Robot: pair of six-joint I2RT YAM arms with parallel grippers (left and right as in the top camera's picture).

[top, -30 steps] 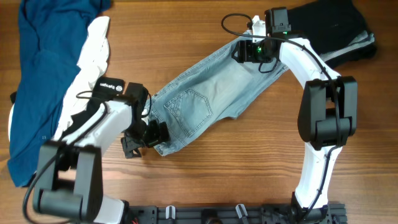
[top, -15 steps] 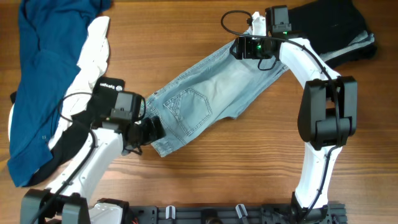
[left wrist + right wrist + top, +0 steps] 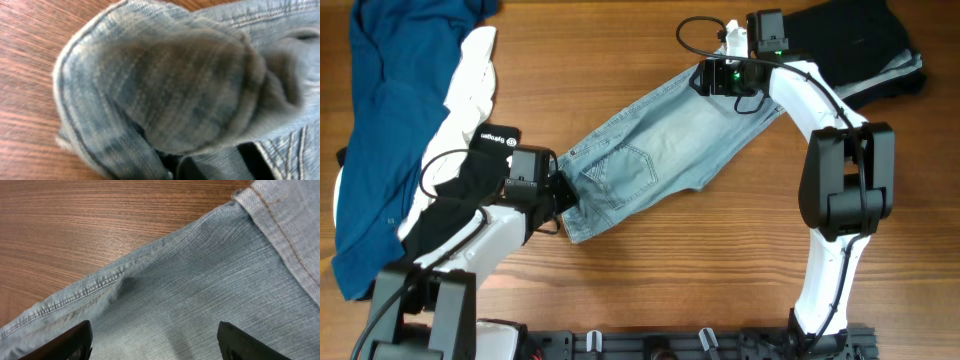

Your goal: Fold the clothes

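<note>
Right wrist view: the right gripper (image 3: 159,344) has its dark fingers (image 3: 75,341) spread wide over the faded light-blue denim jeans (image 3: 200,295), with nothing clamped between them. In the left wrist view bunched denim crowds the lens and hides the left gripper (image 3: 558,196), so whether it grips cannot be told. Overhead, the jeans lie on the brown wooden table (image 3: 720,260), long axis diagonal, with the pocket end at the left gripper and the far leg end under the right.
</note>
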